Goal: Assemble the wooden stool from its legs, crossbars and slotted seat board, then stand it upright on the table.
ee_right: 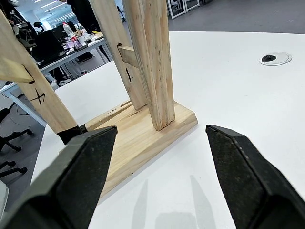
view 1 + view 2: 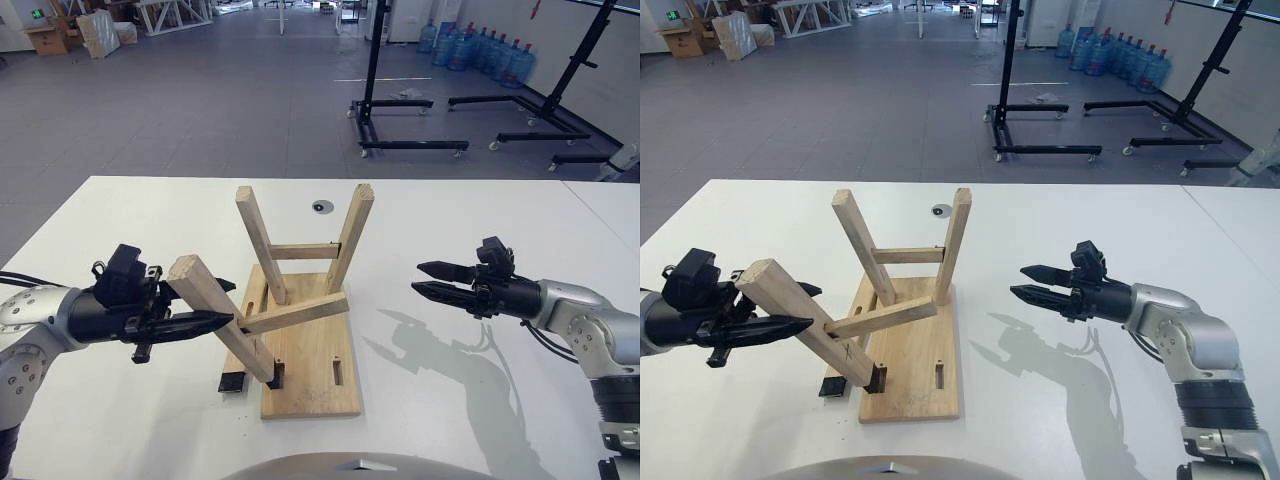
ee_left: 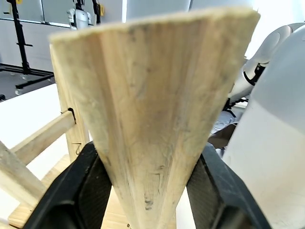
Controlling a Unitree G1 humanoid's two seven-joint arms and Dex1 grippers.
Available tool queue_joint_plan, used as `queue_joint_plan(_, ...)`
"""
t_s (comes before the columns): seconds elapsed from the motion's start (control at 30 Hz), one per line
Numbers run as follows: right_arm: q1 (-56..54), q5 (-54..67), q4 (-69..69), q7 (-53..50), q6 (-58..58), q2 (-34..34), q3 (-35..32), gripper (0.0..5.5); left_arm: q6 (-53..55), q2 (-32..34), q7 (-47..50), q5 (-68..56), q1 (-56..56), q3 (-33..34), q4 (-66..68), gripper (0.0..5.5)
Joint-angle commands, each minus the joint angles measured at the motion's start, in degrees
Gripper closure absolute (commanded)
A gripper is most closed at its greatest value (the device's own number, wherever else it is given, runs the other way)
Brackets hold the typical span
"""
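White bench [image 2: 120, 220] in a wide hall, with grey floor, black wheeled racks and blue water bottles behind. Flat at mid-bench, a pale rectangular wooden seat board with slots [image 2: 312, 372]. Planted in its far slots, two pale square wooden legs [image 2: 258, 240], splayed and leaning, tied by a short wooden crossbar [image 2: 300, 251]. Clamped in the left claw [image 2: 215, 305], a third pale wooden leg [image 2: 250, 352], steeply tilted, upper end toward the left arm, foot down at the board's near left edge. Jutting from its side, a second wooden crossbar [image 2: 295, 313], reaching toward the standing pair; touching or not, impossible to tell. Right claw [image 2: 416, 277] spread wide, holding nothing, hovering well apart off the board's right side.

Looks like the leg-fitting step, roughly halfway: third leg not yet seated, no fourth leg on the board. Next, probably: tip the held leg more upright, line its foot over the near slot, steer the crossbar tip away from the standing legs, parallel to their crossbar, then press down. Worth bringing the right claw in to steady the standing pair, likely to rock under the push.
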Motion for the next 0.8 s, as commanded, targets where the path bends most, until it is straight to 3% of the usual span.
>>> queue_joint_plan(0.03, -0.56, -1.39, 0.59, -0.30, -0.86, 0.51, 0.68, 2.07, 0.73, 1.24, -1.25, 1.73, -2.54, -3.13, 1.56, 3.46)
queue_joint_plan(0.43, -1.33, -3.54, 3.44, -0.16, -2.91, 1.57, 1.18, 2.07, 0.11, 1.38, -1.69, 6.02, -7.62, -8.88, 5.59, 3.46)
queue_joint_plan(0.6, -2.21, 0.09, 4.34, -3.81, -1.65, 4.71, -3.13, 2.07, -1.25, 2.12, 0.10, 7.69, -10.32, -9.05, -1.52, 3.46)
queue_joint_plan(0.8, -2.08, -0.19, 2.83, -5.07, -1.58, 5.03, -3.11, 2.07, -3.56, 5.41, 1.90, 18.24, -5.92, -15.44, -6.15, 3.46)
